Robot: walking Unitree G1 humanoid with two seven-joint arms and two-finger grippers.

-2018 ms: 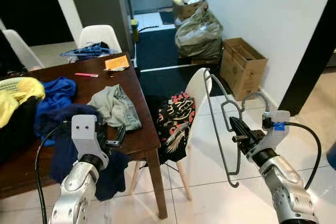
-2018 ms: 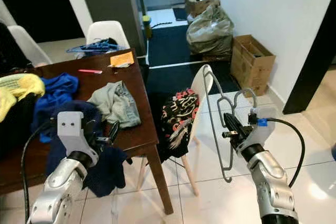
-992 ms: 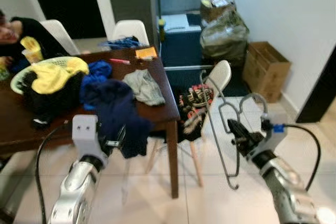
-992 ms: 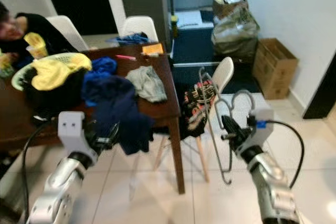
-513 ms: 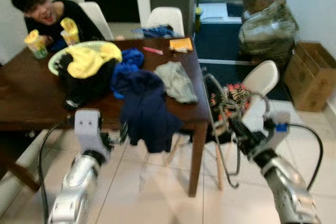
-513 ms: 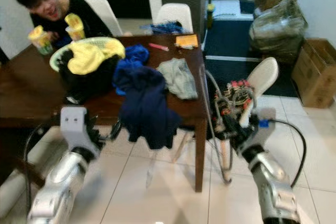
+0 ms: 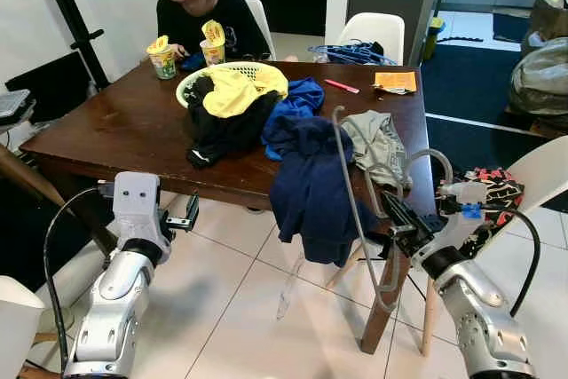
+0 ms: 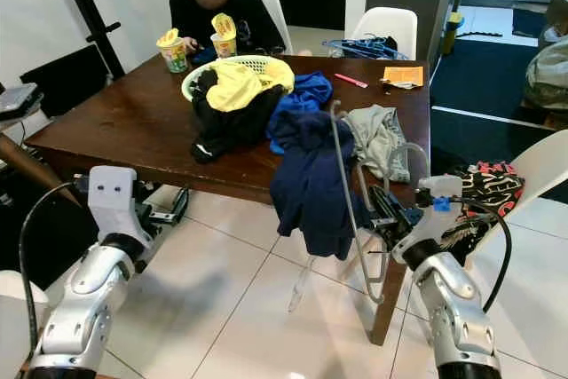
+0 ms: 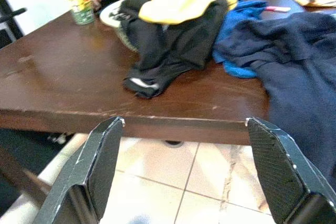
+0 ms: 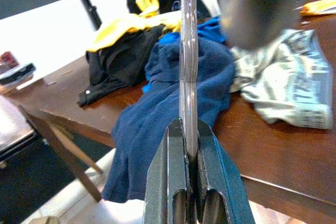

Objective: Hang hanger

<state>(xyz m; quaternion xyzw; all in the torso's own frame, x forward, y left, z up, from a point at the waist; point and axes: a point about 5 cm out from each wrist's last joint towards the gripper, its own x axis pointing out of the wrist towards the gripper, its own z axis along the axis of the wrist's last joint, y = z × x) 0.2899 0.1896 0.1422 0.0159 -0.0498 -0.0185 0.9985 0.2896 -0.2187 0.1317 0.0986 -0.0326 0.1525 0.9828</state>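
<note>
- The hanger (image 7: 355, 210) is a grey wire frame at the lower right of the left eye view, standing nearly on edge, its long bar running from beside the pile of clothes down toward the floor tiles.
- The right gripper (image 7: 397, 219) is clamped on it; in the right wrist view the two fingers (image 10: 170, 182) press together on a thin grey bar that rises straight up between them.
- The hold sits on the frame's inner part, near the hook's (image 7: 424, 161) curve, so most of the wire hangs out past the fingers.
- It looks light and fairly stiff, but a thin wire probably springs a little and could twist in a pinch this narrow.
- Smooth metal may also slide between the pads; a hold near the neck, close to the hook, would likely keep it steadiest for placing.
- The left gripper (image 7: 182, 217) hangs at the lower left, its fingers (image 9: 100, 166) spread wide with nothing between them, facing the edge of the table (image 7: 115, 130).
- A navy garment (image 7: 311, 184) drapes over the table edge just beside the hanger; the wire could snag on it when swung.
- A person (image 7: 200, 2) sits at the far side, upper left, behind two cups (image 7: 162, 52).
- No rail to hang it on can be picked out with certainty.
</note>
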